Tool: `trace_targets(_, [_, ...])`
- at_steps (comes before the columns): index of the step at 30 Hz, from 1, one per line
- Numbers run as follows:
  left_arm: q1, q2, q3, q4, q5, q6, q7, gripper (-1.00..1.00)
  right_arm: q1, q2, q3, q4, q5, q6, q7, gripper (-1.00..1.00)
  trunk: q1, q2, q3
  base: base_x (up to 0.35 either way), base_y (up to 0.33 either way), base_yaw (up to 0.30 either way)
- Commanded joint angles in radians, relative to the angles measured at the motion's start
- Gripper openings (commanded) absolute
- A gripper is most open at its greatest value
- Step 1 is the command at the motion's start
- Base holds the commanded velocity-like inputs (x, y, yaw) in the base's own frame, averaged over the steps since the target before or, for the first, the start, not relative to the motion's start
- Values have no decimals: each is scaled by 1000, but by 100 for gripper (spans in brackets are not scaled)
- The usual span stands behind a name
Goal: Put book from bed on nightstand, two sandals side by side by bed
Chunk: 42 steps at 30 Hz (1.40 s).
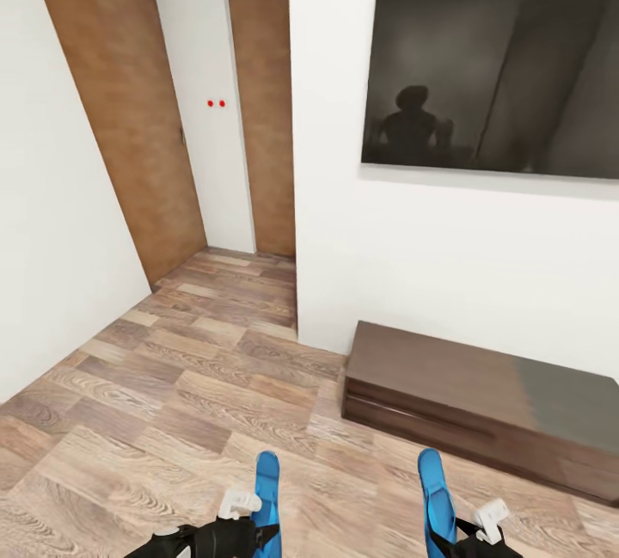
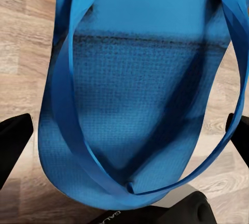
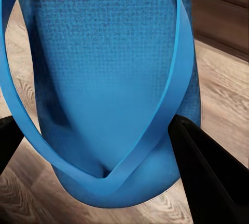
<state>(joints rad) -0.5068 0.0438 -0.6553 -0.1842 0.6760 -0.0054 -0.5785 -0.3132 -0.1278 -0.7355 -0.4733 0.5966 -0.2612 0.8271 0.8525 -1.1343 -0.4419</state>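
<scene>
Blue sandals [image 1: 267, 489] [image 1: 436, 498] sit clenched one apiece in the left pincer [image 1: 245, 524] and right pincer [image 1: 468, 536].

**Blue Sandals, Brown Wood**

The two sandals [image 1: 268, 489] [image 1: 436, 493] were bright blue with a tiny dotted pattern. The floor [image 1: 172, 386] had brown wood planks. The doors [image 1: 120, 102] were brown, the walls [image 1: 430, 257] white, the low cabinet [image 1: 481, 403] dark brown.

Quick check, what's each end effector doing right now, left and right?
Left end effector: closed on a blue sandal.
Right end effector: closed on the other blue sandal.
</scene>
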Motion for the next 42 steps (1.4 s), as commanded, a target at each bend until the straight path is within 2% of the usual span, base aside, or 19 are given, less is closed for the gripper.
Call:
trace_targets(1, [-1,1,-8,0,8,-1,-1,-100,-1,1,-9,-1,9,-6,6,-100,0,-1,-1,0,0,283])
trace_targets(42, [-1,-1,-8,0,8,-1,-1,-100,-1,1,-9,-1,9,-6,6,-100,0,-1,-15,0,0,283])
